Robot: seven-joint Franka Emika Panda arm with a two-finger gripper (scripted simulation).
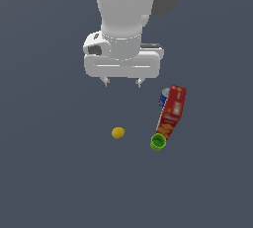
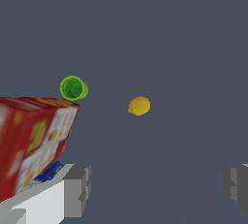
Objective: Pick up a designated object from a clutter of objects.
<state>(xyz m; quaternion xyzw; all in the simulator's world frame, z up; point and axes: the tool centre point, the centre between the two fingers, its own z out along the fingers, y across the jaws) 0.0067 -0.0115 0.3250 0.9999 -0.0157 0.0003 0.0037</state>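
Note:
The blue can (image 1: 163, 97) peeks out behind the far end of the red box (image 1: 171, 112) on the exterior view's right; only a sliver of it shows in the wrist view (image 2: 48, 172), under the box (image 2: 34, 143). A green cup (image 1: 158, 142) (image 2: 73, 88) lies at the box's near end. A yellow lemon (image 1: 118, 133) (image 2: 139, 105) sits apart from them. My gripper (image 1: 121, 81) (image 2: 155, 186) hangs open above the floor, to the left of the can in the exterior view, with nothing between its fingers (image 2: 77, 189).
A plain dark grey floor (image 1: 49, 172) surrounds the clutter. The arm's white body (image 1: 128, 10) fills the top of the exterior view.

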